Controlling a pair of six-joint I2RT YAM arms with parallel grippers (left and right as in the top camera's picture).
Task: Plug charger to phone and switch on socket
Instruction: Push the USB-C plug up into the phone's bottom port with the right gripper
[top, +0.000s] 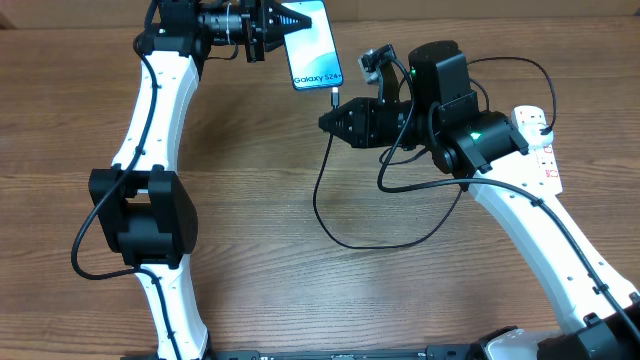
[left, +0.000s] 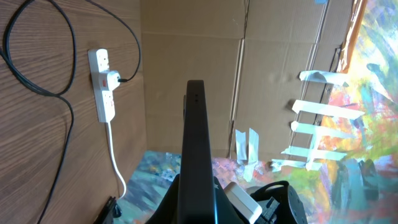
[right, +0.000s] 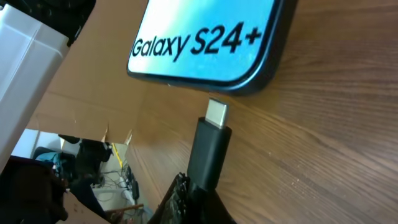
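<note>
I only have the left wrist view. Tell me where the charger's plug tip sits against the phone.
Observer: In the right wrist view, the plug tip stands just short of the phone at its bottom edge. It is not inserted.
Operator: Confirm what holds it.
Observer: The right gripper is shut on the charger, gripping its black plug body behind the tip.
Operator: Report whether the phone is on.
Observer: It is lit blue-teal and reads Galaxy S24+, with that face toward the overhead camera.
</note>
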